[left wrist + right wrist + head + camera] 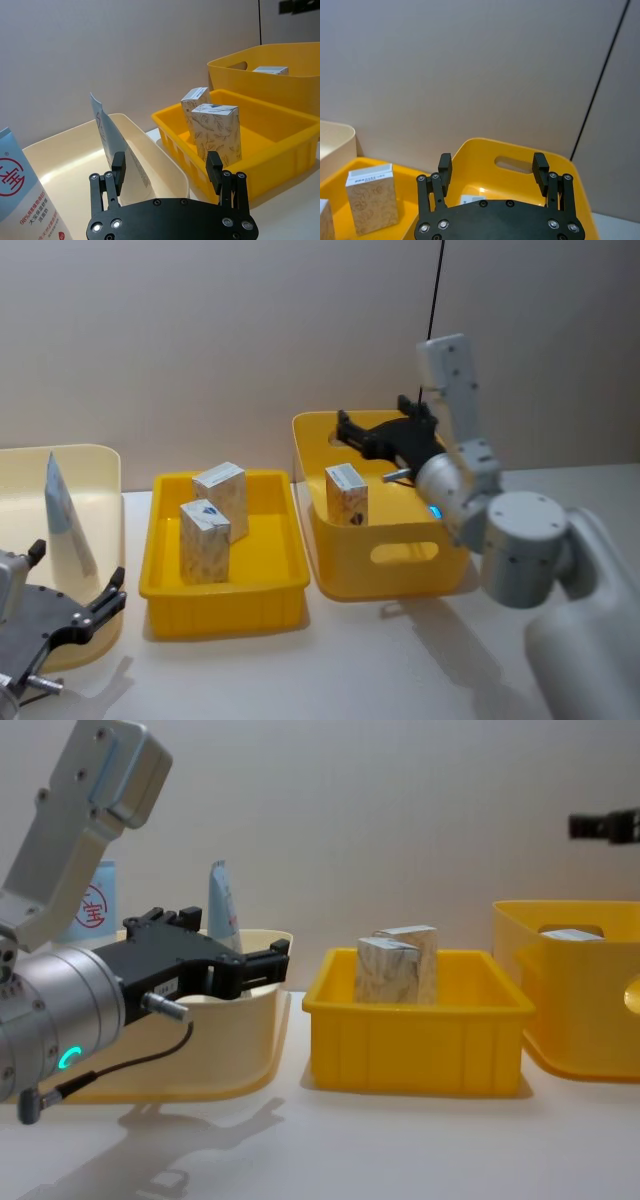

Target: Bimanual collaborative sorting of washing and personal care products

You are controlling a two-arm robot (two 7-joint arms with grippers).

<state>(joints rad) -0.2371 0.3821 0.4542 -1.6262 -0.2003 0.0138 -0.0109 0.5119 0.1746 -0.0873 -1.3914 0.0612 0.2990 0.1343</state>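
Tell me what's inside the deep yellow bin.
One marbled carton stands inside the deep bin, near its left wall. The right end effector hovers open above it, hiding part of the floor; the front wall hides more. The left end effector is open by the cream tray.

Plain grey-beige wall (200,340) across the back, evenly lit. Thin dark vertical line (437,290) on it at 1 o'clock. White tabletop (350,670) at 6 o'clock, with soft shadows.

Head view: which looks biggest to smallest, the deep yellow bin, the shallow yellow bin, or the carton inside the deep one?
1. deep yellow bin
2. shallow yellow bin, nearly alike
3. marbled carton, far smallest
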